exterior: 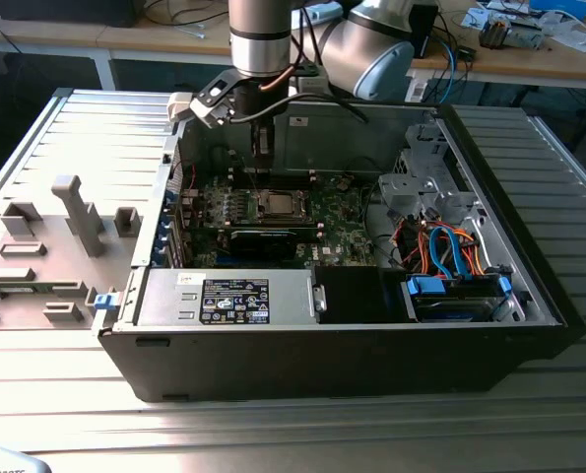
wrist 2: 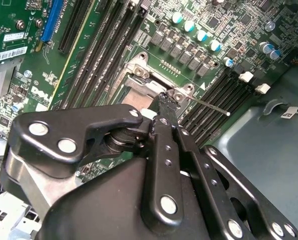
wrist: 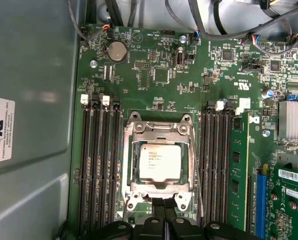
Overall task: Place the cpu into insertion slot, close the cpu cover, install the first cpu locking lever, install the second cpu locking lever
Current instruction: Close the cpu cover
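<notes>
Your gripper (wrist: 165, 202), fingers pinched together, rests at the socket (wrist: 130, 202) edge; chip (wrist: 160, 161) seated, cover (wrist: 159, 131) down, levers probably remain.

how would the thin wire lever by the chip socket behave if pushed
Likely springy, not stiff: the lever is a thin wire. It would probably pivot, since one end sits at the socket corner. Narrow and shiny, it may slip sideways.

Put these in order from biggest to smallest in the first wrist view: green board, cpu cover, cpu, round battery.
1. green board
2. cpu cover
3. cpu
4. round battery
The last three lie flat on the board, so nearness should hardly change the order.
</notes>
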{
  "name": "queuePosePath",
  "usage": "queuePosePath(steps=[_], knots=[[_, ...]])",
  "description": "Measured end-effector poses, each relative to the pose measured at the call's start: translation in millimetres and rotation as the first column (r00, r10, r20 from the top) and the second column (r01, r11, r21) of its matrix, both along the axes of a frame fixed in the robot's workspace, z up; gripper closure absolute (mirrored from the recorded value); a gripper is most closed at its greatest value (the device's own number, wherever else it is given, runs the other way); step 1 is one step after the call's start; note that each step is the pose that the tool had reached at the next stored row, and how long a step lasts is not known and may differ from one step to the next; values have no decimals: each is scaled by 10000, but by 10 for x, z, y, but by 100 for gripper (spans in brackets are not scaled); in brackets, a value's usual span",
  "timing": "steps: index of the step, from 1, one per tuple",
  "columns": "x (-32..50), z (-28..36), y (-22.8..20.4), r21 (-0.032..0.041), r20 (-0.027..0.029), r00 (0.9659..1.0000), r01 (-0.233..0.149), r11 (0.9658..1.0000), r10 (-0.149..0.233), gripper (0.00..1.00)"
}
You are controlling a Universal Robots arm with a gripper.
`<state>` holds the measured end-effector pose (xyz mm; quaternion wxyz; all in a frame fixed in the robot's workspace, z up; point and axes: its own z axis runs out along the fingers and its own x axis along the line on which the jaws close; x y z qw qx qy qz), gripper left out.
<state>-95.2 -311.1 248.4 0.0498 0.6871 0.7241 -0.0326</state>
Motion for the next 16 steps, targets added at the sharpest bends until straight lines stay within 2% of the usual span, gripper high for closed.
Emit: queuePosePath(steps=[16], knots=[[-44, -2, 0, 0, 0, 10000, 1, 10000, -1, 89]])
